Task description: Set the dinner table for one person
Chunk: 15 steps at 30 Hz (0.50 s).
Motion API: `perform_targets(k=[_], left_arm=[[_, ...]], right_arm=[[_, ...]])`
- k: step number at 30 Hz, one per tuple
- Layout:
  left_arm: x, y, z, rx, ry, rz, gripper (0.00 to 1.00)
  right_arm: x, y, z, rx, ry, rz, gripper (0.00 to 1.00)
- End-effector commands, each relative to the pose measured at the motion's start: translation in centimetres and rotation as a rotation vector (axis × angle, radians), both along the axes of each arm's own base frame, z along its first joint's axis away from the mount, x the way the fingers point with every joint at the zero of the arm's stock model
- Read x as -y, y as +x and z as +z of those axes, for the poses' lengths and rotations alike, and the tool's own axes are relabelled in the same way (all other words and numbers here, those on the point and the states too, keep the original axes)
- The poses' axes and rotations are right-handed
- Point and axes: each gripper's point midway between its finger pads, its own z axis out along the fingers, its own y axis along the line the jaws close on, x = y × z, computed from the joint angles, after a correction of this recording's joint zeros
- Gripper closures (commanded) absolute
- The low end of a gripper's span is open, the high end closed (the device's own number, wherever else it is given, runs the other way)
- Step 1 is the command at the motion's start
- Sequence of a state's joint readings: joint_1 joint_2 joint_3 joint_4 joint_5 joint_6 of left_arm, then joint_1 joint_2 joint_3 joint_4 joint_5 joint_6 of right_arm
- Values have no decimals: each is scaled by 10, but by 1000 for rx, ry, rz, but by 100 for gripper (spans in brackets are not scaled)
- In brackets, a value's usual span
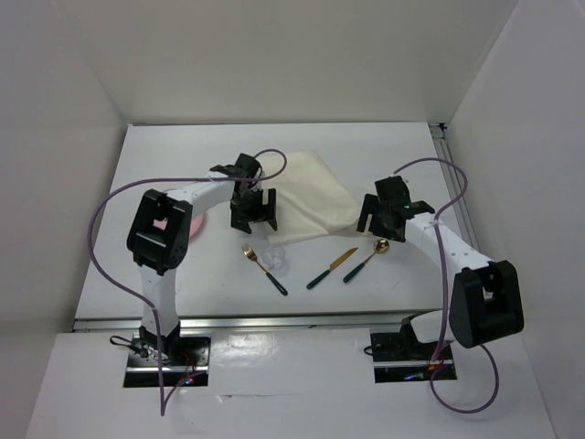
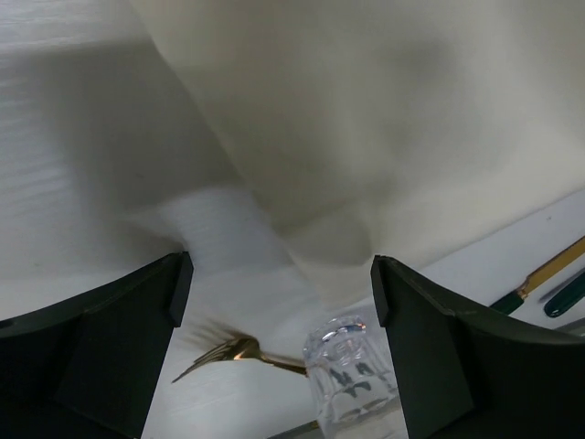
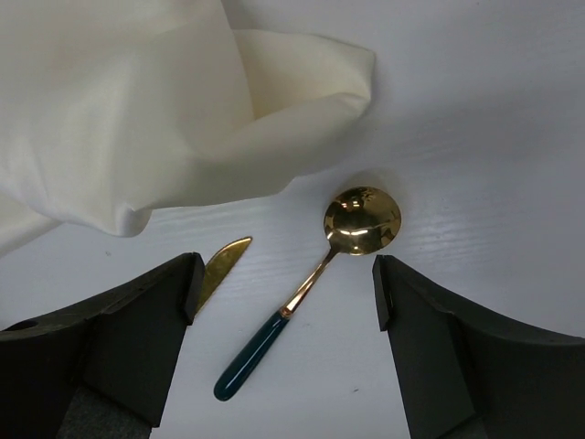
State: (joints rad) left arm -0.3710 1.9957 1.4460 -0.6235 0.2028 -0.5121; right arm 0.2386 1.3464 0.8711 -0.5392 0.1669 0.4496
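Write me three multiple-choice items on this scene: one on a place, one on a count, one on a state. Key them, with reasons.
1. The spoon lies: A) right of the knife; B) on the cloth; C) inside the glass.
2. Green-handled utensils on the dinner table: A) two; B) three; C) five.
3. The right claw is: A) shut on the spoon; B) shut on the cloth; C) open, holding nothing.

A: the top view shows the spoon rightmost of the cutlery.
B: fork, knife and spoon.
C: its fingers stand apart above the spoon.
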Motion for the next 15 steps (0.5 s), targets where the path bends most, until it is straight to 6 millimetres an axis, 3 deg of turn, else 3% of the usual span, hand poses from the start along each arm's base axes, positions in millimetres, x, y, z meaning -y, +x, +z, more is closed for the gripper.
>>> perform_targets(k=[1,6,9,10,11,13,15], left_arm=[[15,13,0,13,-26,16,0],[19,19,-15,-19,-25,31,8],[29,22,-21,-43,-66,24,26],[30,19,-28,-65,-67,22,36],[33,28,-20,-37,-79,20,64],[34,30,-18,-48,-78,30,98],[29,46,-3,-17,-91,52,100]], right_arm=[[3,15,11,78,-9,18,13],[8,35,-5,78,-67,16,13],[13,50,-11,106,-112,20,16],[14,56,-10,122,-122,21,18],[15,63,-11,139,-131,11,24],[13,71,-9,162,-131,16,33],[11,84,4,216,-126,20,56]])
